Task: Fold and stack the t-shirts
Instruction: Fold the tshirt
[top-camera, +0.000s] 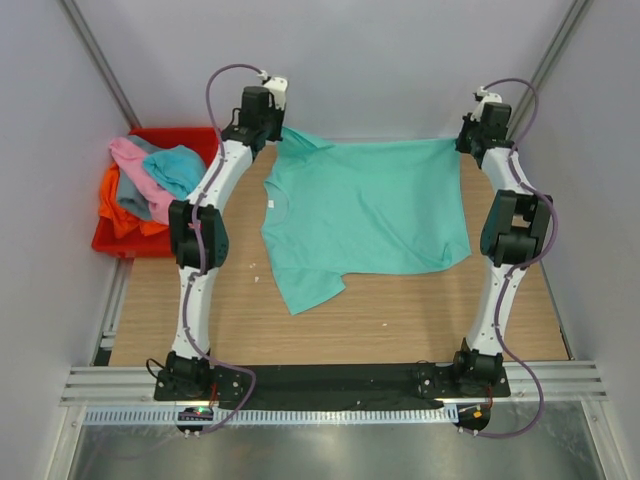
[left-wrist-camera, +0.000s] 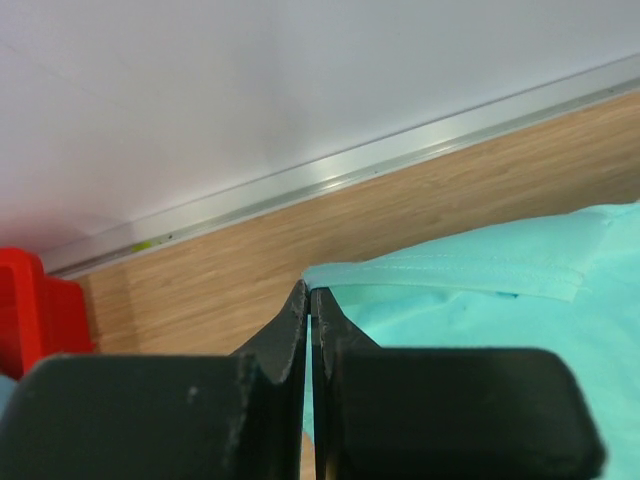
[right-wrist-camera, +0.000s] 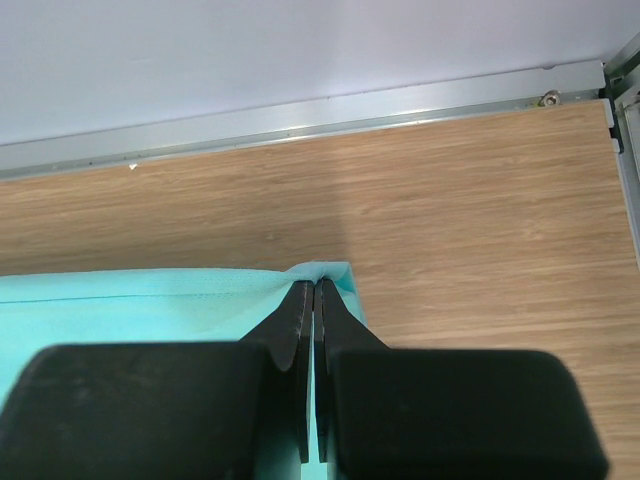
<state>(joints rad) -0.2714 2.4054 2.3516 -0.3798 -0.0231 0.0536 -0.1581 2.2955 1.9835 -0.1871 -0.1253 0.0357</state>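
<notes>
Both hands are pressed together on cloth: the left hand pinches the far-left corner and the right hand the far-right hem corner of the mint green t-shirt, probably to draw its far edge straight across the bench. The other 4 t-shirts are heaped in the red bin at left, out of the way.

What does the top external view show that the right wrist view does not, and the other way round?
Only the top external view shows the whole mint green t-shirt spread on the wooden table, the left tool at its far left corner, and the red bin holding a pink t-shirt, a turquoise t-shirt and an orange t-shirt. Only the right wrist view shows, close up, the right tool shut on the hem corner. Both show the mint green cloth and the table top.
</notes>
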